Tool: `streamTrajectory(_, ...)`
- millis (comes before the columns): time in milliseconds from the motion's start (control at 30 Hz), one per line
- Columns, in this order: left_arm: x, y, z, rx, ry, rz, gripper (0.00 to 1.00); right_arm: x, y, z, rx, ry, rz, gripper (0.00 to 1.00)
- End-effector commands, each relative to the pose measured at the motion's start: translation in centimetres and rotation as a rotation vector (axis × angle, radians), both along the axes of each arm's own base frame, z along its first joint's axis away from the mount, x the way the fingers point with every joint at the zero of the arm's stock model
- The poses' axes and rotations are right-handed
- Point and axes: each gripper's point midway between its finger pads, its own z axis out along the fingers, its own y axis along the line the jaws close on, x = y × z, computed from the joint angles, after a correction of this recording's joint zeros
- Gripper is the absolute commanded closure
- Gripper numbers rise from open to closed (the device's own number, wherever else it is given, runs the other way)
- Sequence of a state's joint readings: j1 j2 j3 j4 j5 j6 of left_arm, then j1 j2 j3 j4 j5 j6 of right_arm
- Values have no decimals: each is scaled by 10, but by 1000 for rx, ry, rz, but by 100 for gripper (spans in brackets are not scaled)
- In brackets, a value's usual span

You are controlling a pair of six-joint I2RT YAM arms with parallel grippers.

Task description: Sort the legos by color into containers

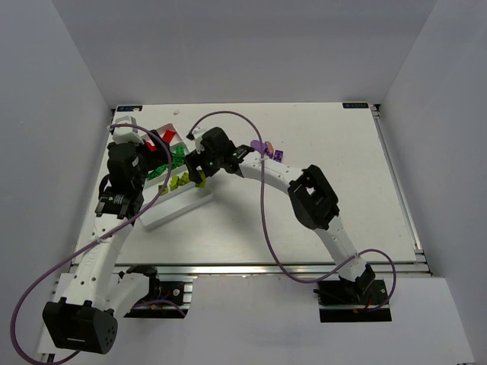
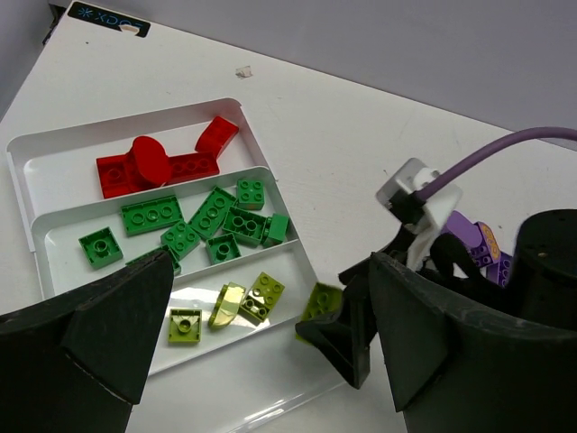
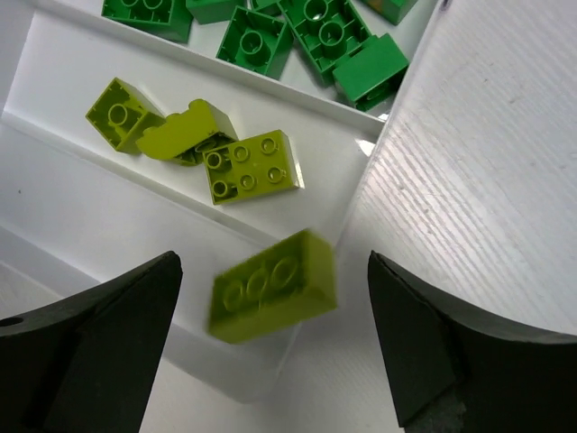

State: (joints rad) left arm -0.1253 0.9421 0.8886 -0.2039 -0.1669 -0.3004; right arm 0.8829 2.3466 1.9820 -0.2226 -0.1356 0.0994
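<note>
While your right fingers gape, a lime brick hangs loose between them at the tray rim | left fingers apart, empty | greens, reds binned | farther, purples wait on bench for you.

Glossy plastic legos, smooth white plastic tray

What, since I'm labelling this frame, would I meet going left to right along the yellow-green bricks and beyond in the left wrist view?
Small square yellow-green plastic brick → rounded yellow-green brick → six-stud yellow-green brick → blurred yellow-green brick by the white plastic tray's right rim → purple bricks on the table.
</note>
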Motion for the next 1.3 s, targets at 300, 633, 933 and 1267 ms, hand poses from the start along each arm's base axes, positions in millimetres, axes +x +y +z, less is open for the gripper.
streamTrajectory(300, -1, -1, 1, -5, -14, -12, 2, 16, 8, 68, 123, -87, 14, 15)
streamTrajectory(633, 1, -4, -2, -6, -2, -29, 2, -9, -15, 38, 4, -3, 77, 17)
streamTrajectory(933, 1, -5, -5, -6, 9, -30, 2, -48, -31, 6, -79, -39, 234, 14)
streamTrajectory(1267, 2, -5, -5, -4, 9, -32, 2, -49, -25, 0, -77, -40, 244, 24)
